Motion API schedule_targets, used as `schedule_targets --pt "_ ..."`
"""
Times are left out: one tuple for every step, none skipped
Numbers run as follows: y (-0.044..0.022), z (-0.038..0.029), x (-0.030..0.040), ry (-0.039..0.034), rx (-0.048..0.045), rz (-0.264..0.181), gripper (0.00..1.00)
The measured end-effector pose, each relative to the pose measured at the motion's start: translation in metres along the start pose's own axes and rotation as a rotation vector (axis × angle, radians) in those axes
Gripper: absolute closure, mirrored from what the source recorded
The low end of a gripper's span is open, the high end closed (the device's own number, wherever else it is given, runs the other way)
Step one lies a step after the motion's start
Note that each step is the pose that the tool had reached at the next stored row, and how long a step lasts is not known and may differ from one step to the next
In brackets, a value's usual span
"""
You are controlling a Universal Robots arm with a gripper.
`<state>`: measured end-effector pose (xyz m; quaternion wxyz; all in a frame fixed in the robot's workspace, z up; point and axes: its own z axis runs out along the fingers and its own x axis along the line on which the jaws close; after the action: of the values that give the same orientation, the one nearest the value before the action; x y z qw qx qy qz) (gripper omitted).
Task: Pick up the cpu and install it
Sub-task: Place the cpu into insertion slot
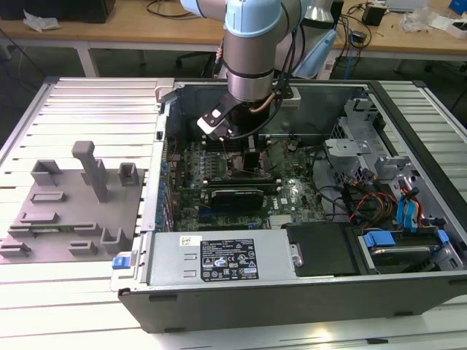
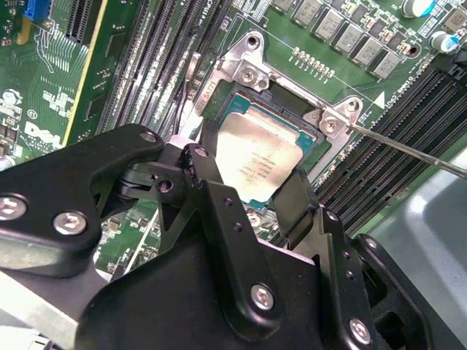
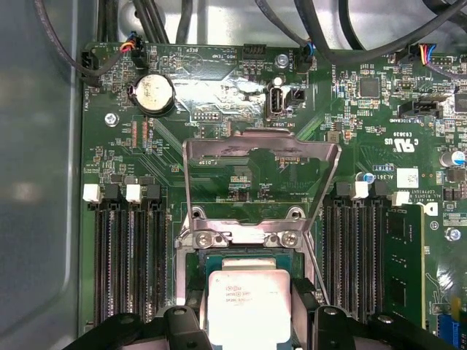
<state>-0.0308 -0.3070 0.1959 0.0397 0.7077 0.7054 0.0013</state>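
The cpu (image 2: 257, 162), a flat square chip with a silvery top, sits between my gripper (image 2: 248, 179) fingers (image 2: 295, 203), directly over the open motherboard socket (image 2: 252, 73). In the first wrist view the cpu (image 3: 248, 305) lies at the socket mouth, just below the raised metal load plate (image 3: 261, 146), with my gripper (image 3: 249, 321) shut on its two opposite edges. Whether the chip rests in the socket or hovers just above it, I cannot tell. In the exterior view my gripper (image 1: 252, 157) reaches down into the open computer case (image 1: 219, 266).
Memory slots (image 3: 124, 255) flank the socket on both sides. A thin socket lever (image 2: 408, 149) sticks out beside it. A coin battery (image 3: 152, 93) and cables lie beyond. A grey fixture plate (image 1: 66, 211) rests on the exterior view's left of the case.
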Motion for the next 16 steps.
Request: schedule_targets --pt "0.0 0.0001 0.0 0.0 0.0 0.0 0.45" --pt "0.0 0.0002 0.0 0.0002 -0.0001 0.0 0.45" --pt "0.0 0.0002 0.0 0.0001 -0.0001 0.0 0.45" --pt "0.0 0.0002 0.0 0.0001 -0.0001 0.0 0.45" --pt "0.0 0.0003 0.0 0.0001 -0.0001 0.0 0.45" --pt "0.0 0.0003 0.0 0.0001 -0.0001 0.0 0.45" --pt "0.0 0.0004 0.0 0.0001 -0.0001 0.0 0.45" --pt "0.0 0.0004 0.0 0.0001 -0.0001 0.0 0.45" --pt "0.0 0.0005 -0.0001 -0.0005 -0.0004 0.0 0.45" --pt "0.0 0.0006 0.0 0.0003 -0.0003 0.0 0.44" --pt "0.0 0.0007 0.0001 0.0006 -0.0003 0.0 0.38" --pt "0.0 0.0007 0.0001 0.0004 -0.0002 0.0 0.38" --pt "0.0 0.0008 0.0001 0.001 -0.0003 0.0 0.38" --pt "0.0001 0.0009 0.0002 0.0048 -0.0005 0.0 0.38" --pt "0.0001 0.0009 0.0002 0.0193 -0.0006 0.001 0.38" --pt "0.0 0.0006 0.0001 0.0231 -0.0002 0.001 0.38"
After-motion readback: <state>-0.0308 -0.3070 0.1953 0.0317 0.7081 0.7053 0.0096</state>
